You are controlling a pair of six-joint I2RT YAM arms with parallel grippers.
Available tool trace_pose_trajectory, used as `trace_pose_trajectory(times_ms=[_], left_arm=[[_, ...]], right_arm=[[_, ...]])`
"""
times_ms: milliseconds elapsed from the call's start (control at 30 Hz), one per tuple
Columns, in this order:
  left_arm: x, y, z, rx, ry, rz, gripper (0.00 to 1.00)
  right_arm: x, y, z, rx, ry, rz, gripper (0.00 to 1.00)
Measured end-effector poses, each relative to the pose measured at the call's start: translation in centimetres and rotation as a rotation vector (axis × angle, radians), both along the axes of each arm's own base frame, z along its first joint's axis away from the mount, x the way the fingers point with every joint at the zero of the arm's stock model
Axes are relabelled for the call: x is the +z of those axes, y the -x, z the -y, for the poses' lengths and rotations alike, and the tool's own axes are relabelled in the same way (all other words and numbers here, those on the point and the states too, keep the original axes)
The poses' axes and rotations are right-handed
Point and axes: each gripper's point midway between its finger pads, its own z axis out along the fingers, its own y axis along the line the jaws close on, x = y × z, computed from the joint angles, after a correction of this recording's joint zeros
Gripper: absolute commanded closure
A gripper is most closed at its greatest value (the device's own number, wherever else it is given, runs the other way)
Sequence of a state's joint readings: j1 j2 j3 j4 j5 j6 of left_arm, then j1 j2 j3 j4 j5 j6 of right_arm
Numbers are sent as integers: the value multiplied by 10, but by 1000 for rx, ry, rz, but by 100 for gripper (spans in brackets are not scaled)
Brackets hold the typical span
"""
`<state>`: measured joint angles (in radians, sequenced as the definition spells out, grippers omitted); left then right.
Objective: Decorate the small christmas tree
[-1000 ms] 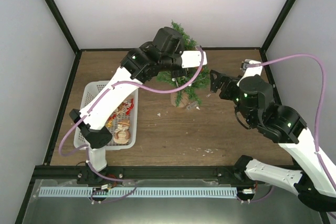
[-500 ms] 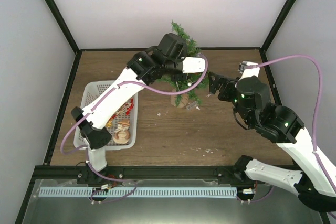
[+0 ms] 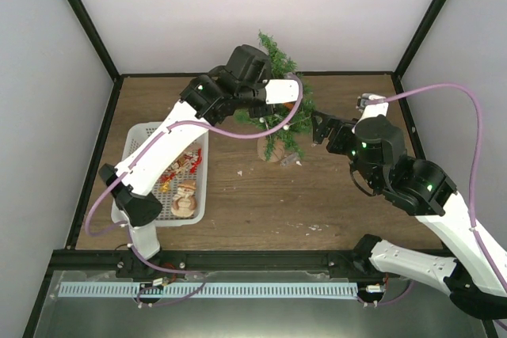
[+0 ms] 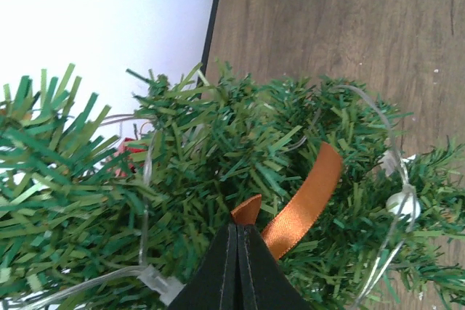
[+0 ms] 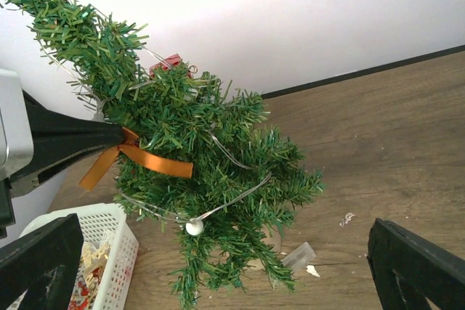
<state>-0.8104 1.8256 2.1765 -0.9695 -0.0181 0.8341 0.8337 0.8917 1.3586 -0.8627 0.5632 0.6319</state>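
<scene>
**A:** Starting at the left: why is the white basket [image 5: 116,245] well behind the left gripper [image 4: 238,234]?

**B:** It's the supply. The spare ornaments [image 3: 184,195] lie in it, and the arm reaches forward from there to the small christmas tree [image 3: 281,128].

**A:** And the fingers themselves?

**B:** Pressed together, pinching an orange ribbon [image 4: 309,194] near its middle. The tips are pushed in among the branches, so the tree is directly ahead of them and touching. The loose ribbon drapes off to the right of the tips over the needles. I'd judge the pinch is there to steer the ribbon into the foliage so it catches.

**A:** What's the pale wire just past the ribbon?

**B:** A light string [image 4: 396,201] already wound through the branches. It could snag the tips when they pull out.

**A:** And the right gripper [image 3: 319,127]?

**B:** Its fingers are spread wide and hold nothing. The tree stands ahead of them, near but apart, on its base on the table [image 3: 348,195]. It is probably waiting there to steady the tree or take one of the ribbon's free ends.
</scene>
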Motion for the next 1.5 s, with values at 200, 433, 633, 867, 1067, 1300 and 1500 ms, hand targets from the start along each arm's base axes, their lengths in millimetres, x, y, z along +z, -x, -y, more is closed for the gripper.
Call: trace_pose_trajectory(times_ms=[200,433,633,867,1067,1300,1500], left_arm=[[-5,-6,-2,9,0,-2,100],[-13,-4,-1,1,-10,-20,97],[-14,-4,1,-1,-5,-27,86],[-12,-5,2,5,10,-27,74],[-11,-6,2,7,14,-23,69],[-5,-4,0,9,23,-15,55],[9,2,-5,9,46,3,51]], right_arm=[[0,1,-2,8,-16,-6,0],[-1,1,-2,8,-19,-7,0],[-7,0,-5,14,-14,-15,0],[-9,-1,-7,22,-17,-13,0],[-7,-3,-11,32,-26,-7,0],[-8,-5,-16,40,-26,-10,0],[-10,-6,-16,40,-24,-13,0]])
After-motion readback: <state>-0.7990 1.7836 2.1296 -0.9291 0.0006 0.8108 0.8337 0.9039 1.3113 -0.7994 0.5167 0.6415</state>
